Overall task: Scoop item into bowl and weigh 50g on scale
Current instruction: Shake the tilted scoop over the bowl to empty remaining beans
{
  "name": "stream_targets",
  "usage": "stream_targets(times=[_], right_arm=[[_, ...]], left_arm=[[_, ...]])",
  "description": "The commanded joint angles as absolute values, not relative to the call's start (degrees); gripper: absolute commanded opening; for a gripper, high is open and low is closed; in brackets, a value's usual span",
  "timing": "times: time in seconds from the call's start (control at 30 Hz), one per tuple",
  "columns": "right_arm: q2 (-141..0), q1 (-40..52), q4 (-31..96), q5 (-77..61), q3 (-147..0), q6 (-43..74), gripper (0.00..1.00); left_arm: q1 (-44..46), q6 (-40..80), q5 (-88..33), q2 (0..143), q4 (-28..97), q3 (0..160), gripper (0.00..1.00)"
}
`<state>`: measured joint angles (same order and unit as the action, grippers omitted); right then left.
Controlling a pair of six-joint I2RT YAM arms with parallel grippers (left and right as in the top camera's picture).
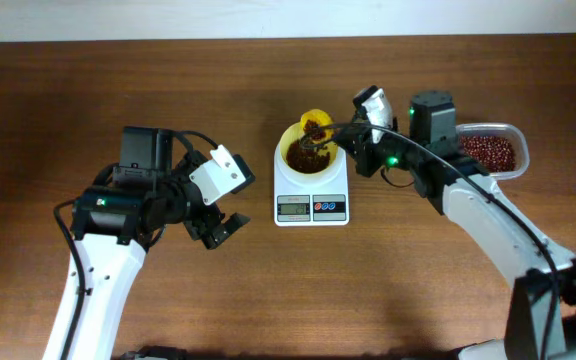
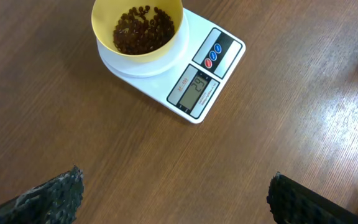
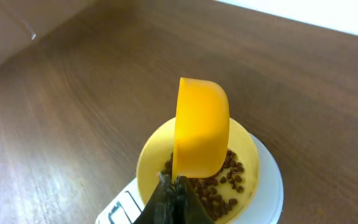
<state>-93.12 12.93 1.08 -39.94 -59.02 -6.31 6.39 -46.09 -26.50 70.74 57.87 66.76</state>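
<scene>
The beans lie as a loose dark red-brown layer across the bottom of the pale yellow bowl. The bowl sits on the round platform of the white scale, whose grey display appears to read 29.

Above the bowl's far rim hangs a small yellow scoop. It is tipped on edge, with its rounded back towards the right wrist camera. From overhead, a few beans show in its cup. The right gripper is clamped on the scoop's handle just over the bowl.

To the right of the scale, beyond the right arm, stands a clear tub holding a further bed of beans.

The left gripper hovers over the bare wooden table to the left of the scale. Its jaws are spread wide and hold nothing.
</scene>
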Motion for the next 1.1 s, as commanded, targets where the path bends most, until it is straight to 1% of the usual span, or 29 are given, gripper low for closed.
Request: stream_targets(times=[0.0, 0.07, 0.23, 0.27, 0.33, 0.4, 0.43, 0.8, 0.87, 1.07], right_arm=[[-90.89, 14.57, 3.81, -40.58, -59.07, -6.85, 0.04], [-90.89, 15.46, 8.51, -40.21, -59.07, -6.87, 0.04], [-90.76, 15.49, 8.34, -35.11, -59.18, -7.33, 0.04], [-90.78, 15.75, 8.14, -34.48, -59.18, -8.88, 0.04], [-90.76, 17.96, 8.38, -26.09, -59.2, -16.05, 0.04], [-90.32, 18.59, 5.54, -25.63, -59.29, -16.27, 0.04], [-90.48, 18.65, 6.35, -24.18, -59.27, -16.27, 0.04], [-89.3, 18.81, 8.67, -26.52, -61.06, -15.62, 0.04], [-89.78, 18.81, 11.35, -25.17, -61.06, -15.68, 0.04], [-88.42, 18.81, 8.69, -24.16, -61.25, -15.62, 0.04]], left_arm=[[6.22, -46.83, -26.57, 70.72, 57.98, 67.77, 0.99], [6.22, -46.81, -26.57, 70.72, 57.98, 67.77, 0.99], [6.22, -46.83, -26.57, 70.72, 57.98, 67.77, 0.99], [6.22, -46.83, -26.57, 70.72, 57.98, 67.77, 0.99], [6.22, -46.83, -26.57, 70.72, 57.98, 67.77, 0.99], [6.22, -46.83, -26.55, 70.72, 57.98, 67.77, 0.99], [6.22, -46.83, -26.57, 70.72, 57.98, 67.77, 0.99], [6.22, -46.83, -26.57, 70.72, 57.98, 67.77, 0.99], [6.22, -46.83, -26.55, 70.72, 57.98, 67.77, 0.99], [6.22, -46.83, -26.57, 70.72, 57.98, 67.77, 0.99]])
